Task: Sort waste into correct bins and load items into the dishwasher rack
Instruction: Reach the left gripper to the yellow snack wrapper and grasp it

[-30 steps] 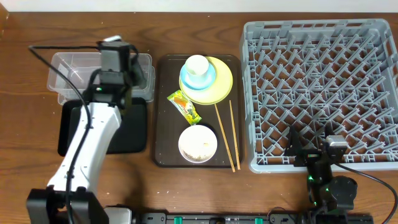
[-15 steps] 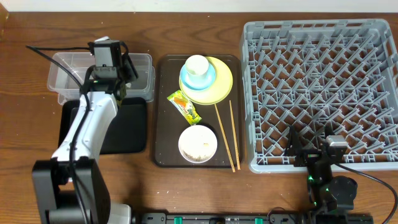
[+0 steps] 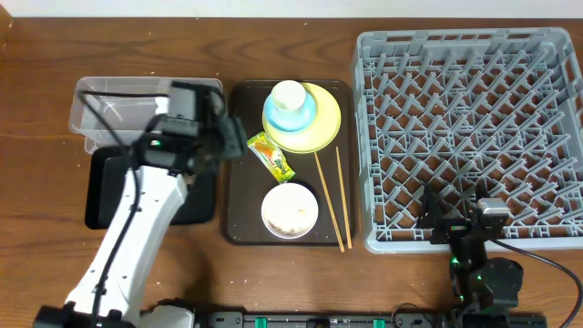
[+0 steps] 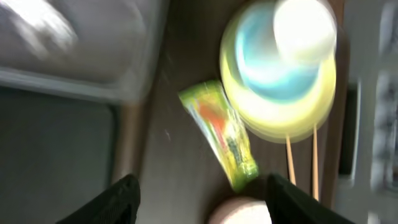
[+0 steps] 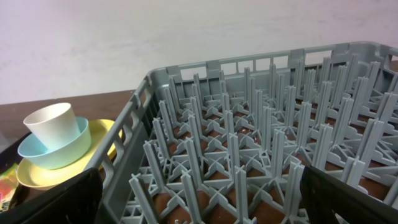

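Note:
The snack wrapper (image 3: 271,156) (image 4: 219,133) lies on the brown serving tray (image 3: 239,196), between the stacked dishes and the white bowl (image 3: 290,210) (image 4: 239,213). My left gripper (image 3: 225,144) (image 4: 203,186) hangs open and empty over the tray's left edge, just left of the wrapper. A white cup (image 3: 288,96) sits in the light blue dish (image 3: 305,114) on the yellow plate (image 3: 326,128). Two chopsticks (image 3: 333,200) lie to the right of the bowl. My right gripper (image 3: 453,220) (image 5: 202,196) stands open at the dishwasher rack's (image 3: 469,128) near edge.
The clear tub (image 3: 109,105) and the black tray (image 3: 105,196) sit to the left of the serving tray, partly under my left arm. The left wrist view is motion-blurred. Bare wooden table runs along the front edge.
My left gripper has opened and swung from above the clear tub rightward to the serving tray's left edge. The right arm has not moved.

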